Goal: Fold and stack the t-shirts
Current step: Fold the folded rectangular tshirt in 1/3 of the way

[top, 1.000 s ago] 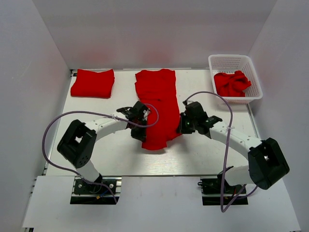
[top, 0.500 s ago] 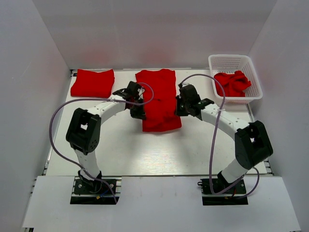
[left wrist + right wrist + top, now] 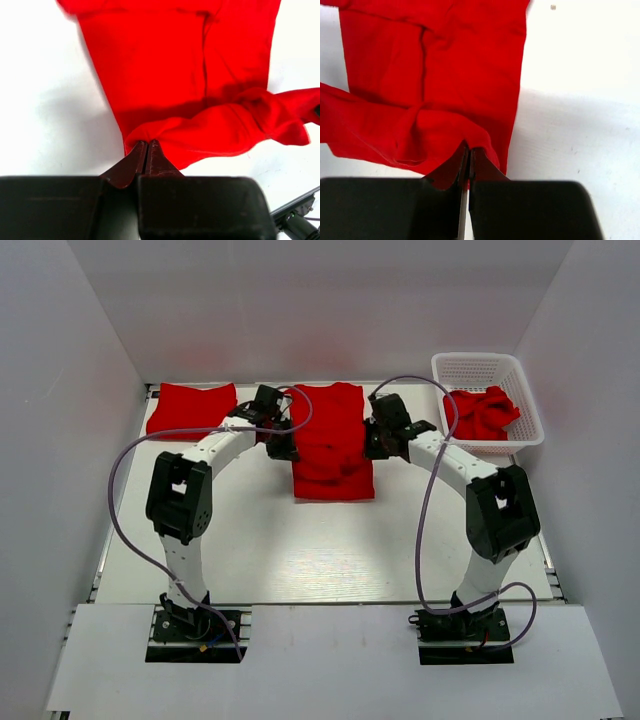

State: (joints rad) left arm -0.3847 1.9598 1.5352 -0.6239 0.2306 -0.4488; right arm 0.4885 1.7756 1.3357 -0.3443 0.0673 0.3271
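My left gripper point(image 3: 147, 146) is pinched tight on one corner of a doubled-over edge of the t-shirt point(image 3: 330, 445), with nothing but cloth between the jaws. My right gripper point(image 3: 469, 150) is clamped the same way on the opposite corner, red cloth showing in the slit between its fingers. The held fold sags between the two.

The rest of the shirt lies flat on the table point(image 3: 300, 550), straight ahead of both grippers. Its long axis runs away from me, so neither arm is nearer. I judge the next move is to carry this edge forward, both together.

Out past my left gripper, to its left, sits a folded t-shirt point(image 3: 192, 410). Well off to the right of my right gripper, the white basket point(image 3: 480, 360) holds one crumpled t-shirt point(image 3: 480, 412).
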